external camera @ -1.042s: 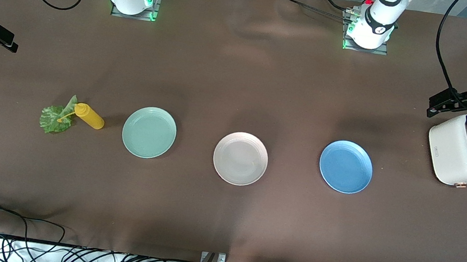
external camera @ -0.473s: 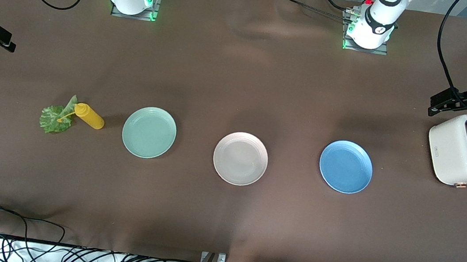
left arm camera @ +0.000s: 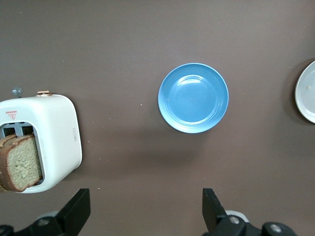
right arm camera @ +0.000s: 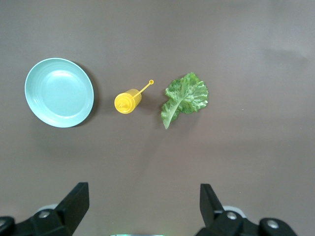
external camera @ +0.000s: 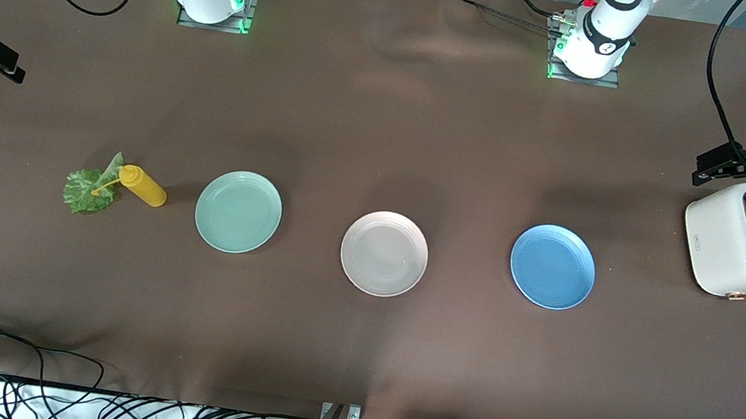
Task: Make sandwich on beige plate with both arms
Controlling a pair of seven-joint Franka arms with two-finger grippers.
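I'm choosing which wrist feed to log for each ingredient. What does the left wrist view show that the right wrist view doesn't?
Only the left wrist view: the white toaster with bread slices standing in its slot, the blue plate, and an edge of the beige plate.
Only the right wrist view: the mint green plate, the yellow sauce bottle and the lettuce leaf.
Both: the brown table and that arm's own open jaws.

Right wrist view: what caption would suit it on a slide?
Open right gripper hovering over brown table, above mint green plate, upright yellow squeeze bottle and ruffled green lettuce leaf.
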